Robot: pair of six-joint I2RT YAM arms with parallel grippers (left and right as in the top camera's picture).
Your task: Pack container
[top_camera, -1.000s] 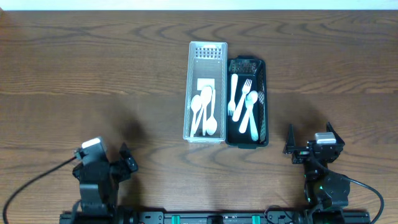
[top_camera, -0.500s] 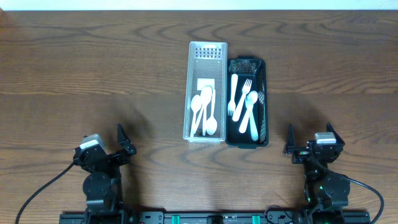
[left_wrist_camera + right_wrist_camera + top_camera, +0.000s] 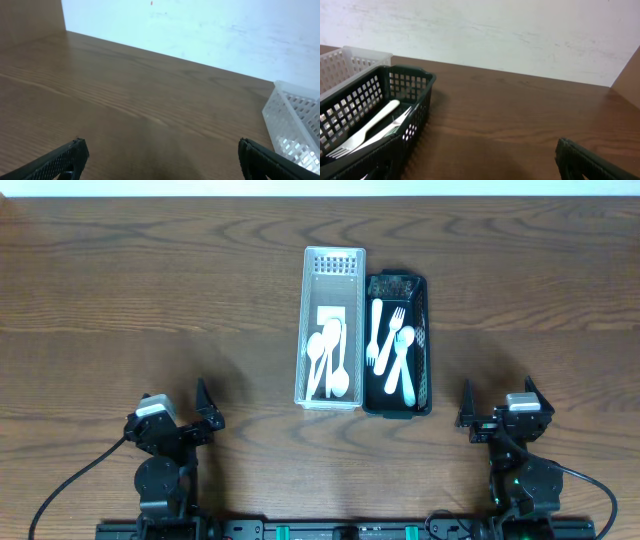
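Cutlery lies partly sorted at the middle of the wooden table (image 3: 150, 280) overhead, spoons (image 3: 331, 362) in the white basket (image 3: 333, 264) touching the black basket (image 3: 397, 283) of forks (image 3: 385, 330) and a spoon; left wrist view shows the left gripper (image 3: 159, 148) spread wide over bare wood; right wrist view shows the right gripper (image 3: 477, 155) equally wide beside the black basket.

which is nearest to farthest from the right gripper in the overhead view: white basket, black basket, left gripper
1. black basket, centre, right side
2. white basket, beside it, further left
3. left gripper, far left, near edge
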